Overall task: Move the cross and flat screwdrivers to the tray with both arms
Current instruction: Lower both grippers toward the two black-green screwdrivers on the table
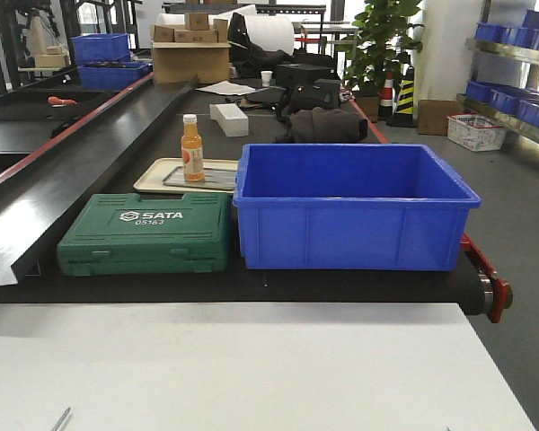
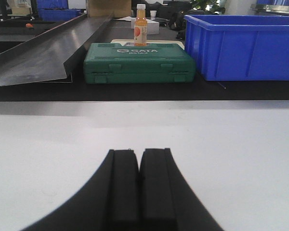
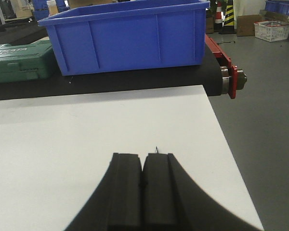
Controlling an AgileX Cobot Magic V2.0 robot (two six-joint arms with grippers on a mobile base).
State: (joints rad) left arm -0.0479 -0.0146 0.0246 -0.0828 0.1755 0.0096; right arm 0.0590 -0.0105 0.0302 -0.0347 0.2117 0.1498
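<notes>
A white surface (image 1: 251, 359) was seen spread in front of the blue bin (image 1: 355, 211), and a black belt (image 1: 162, 289) was seen running beneath that bin and away behind it. The bin was set open-topped on the belt. A green SATA case (image 1: 148, 233) was laid just left of the bin. A beige tray (image 1: 148, 182) was set behind the bin's left corner, with something flat and grey in it; whether this was the metal tray could not be told. The left hand (image 2: 139, 153) was held low over the surface, in front and to the left of the bin, clenched on nothing. The right hand (image 3: 143, 156) was held in front of the bin, likewise clenched and empty. An orange bottle (image 1: 192, 148) was stood upright on the beige tray. A thin silver shaft (image 1: 61, 418) was seen on the surface, well in front and to the left of the bin, cut off by the picture's edge; whether it belonged to a screwdriver could not be told.
</notes>
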